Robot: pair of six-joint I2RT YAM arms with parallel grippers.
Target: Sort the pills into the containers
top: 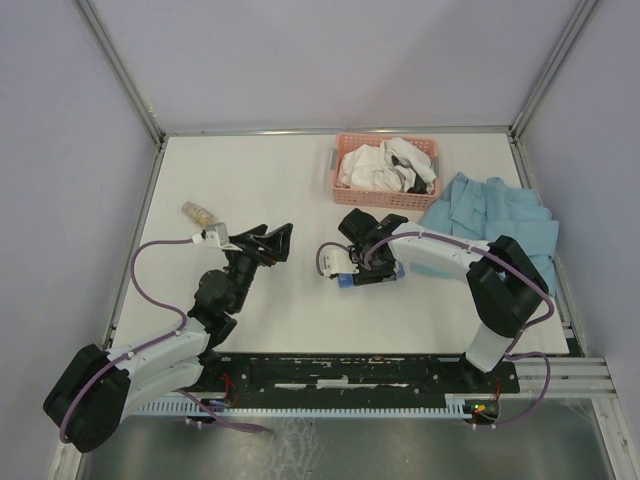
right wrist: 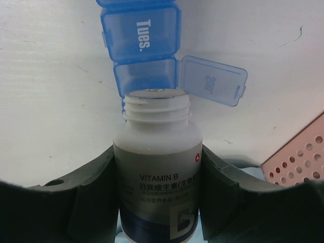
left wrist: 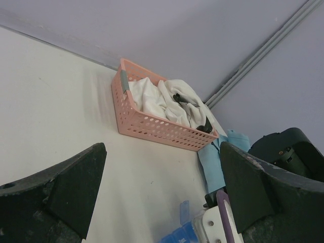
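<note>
The blue translucent pill organiser [right wrist: 139, 45] lies on the white table, one compartment marked "Tues." and the nearest one with its lid [right wrist: 212, 81] flipped open. My right gripper [right wrist: 157, 157] is shut on a white uncapped Vitamin B bottle [right wrist: 157, 177], whose mouth points at the open compartment. No pills show. In the top view my right gripper [top: 362, 260] sits over the organiser [top: 347, 281] at mid table. My left gripper [top: 268, 243] is open and empty, to the left of the organiser; its wrist view shows the organiser's corner [left wrist: 179, 235] low down.
A pink slotted basket [top: 385, 195] of white cloth stands at the back; it also shows in the left wrist view [left wrist: 162, 129]. Blue cloths [top: 495, 225] lie at the right. A small clear bottle with tan contents [top: 197, 211] lies at the far left.
</note>
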